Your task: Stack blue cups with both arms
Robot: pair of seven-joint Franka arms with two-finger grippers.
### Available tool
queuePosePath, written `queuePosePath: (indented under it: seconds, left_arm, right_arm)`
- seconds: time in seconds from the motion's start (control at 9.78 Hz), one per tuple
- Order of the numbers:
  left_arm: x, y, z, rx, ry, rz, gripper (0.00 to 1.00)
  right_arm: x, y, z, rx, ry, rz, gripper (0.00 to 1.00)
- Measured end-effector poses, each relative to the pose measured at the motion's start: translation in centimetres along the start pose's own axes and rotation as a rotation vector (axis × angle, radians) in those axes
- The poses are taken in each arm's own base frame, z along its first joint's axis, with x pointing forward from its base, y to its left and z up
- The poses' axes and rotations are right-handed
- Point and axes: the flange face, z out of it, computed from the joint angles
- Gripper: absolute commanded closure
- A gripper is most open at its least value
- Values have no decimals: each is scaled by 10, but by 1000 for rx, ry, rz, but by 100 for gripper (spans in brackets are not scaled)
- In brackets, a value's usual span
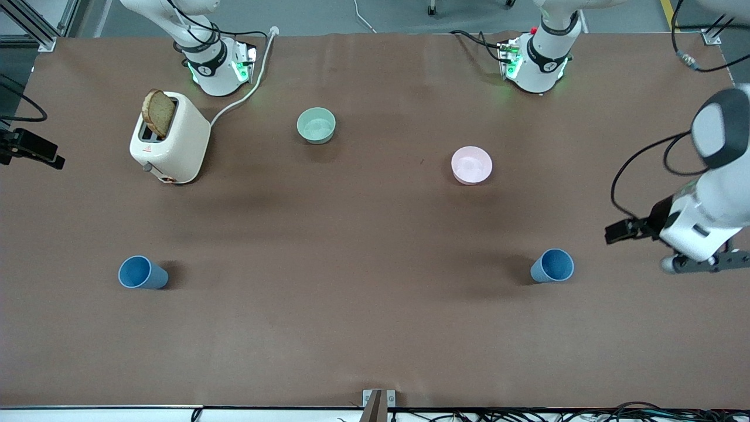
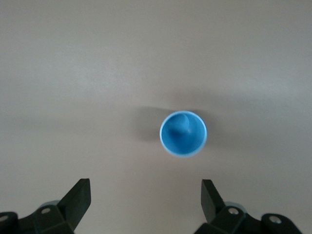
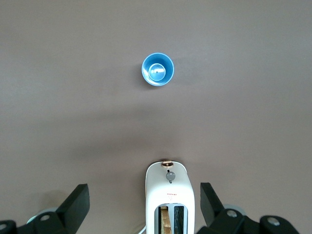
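Two blue cups stand upright, mouths up, on the brown table. One cup point(image 1: 552, 266) is toward the left arm's end; the left wrist view shows it point(image 2: 183, 133) below. My left gripper point(image 1: 706, 264) hovers beside this cup at the table's end, open and empty point(image 2: 145, 196). The other cup point(image 1: 142, 273) is toward the right arm's end and shows in the right wrist view point(image 3: 157, 69). My right gripper point(image 3: 144, 201) is open and empty, high over the toaster; its fingers show at the left edge of the front view.
A white toaster point(image 1: 173, 140) with a bread slice point(image 1: 158, 112) in it stands near the right arm's base, also in the right wrist view point(image 3: 168, 195). A pale green bowl point(image 1: 316, 125) and a pink bowl point(image 1: 471, 164) sit farther from the camera than the cups.
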Motion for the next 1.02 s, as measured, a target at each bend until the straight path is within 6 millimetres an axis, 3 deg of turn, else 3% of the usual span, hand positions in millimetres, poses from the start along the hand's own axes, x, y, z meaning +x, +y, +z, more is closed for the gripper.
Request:
queuePosePath:
  seconds: [0.2, 0.31, 0.41, 0.61, 0.72, 0.92, 1.02]
  left_arm:
    - [-2, -1, 71, -13, 37, -51, 0]
    - [-7, 0, 98, -16, 37, -65, 0]
    - [-10, 0, 121, -19, 35, -71, 2]
    - [-12, 5, 163, -26, 26, -65, 16]
    - [-17, 4, 180, -25, 3, -64, 38]
    - [-19, 3, 185, -23, -6, -64, 76]
    - [-20, 5, 186, -23, -8, -61, 89]
  right_arm:
    - [22, 0, 20, -2, 37, -1, 0]
    - [43, 0, 47, -5, 51, -8, 0]
    - [68, 5, 86, -9, 51, -30, 0]
    - [112, 16, 170, -17, 52, -64, 0]
    - [132, 24, 220, -21, 59, -66, 0]
    - [144, 31, 276, -27, 76, -115, 0]
    - [144, 37, 303, -31, 96, -134, 0]
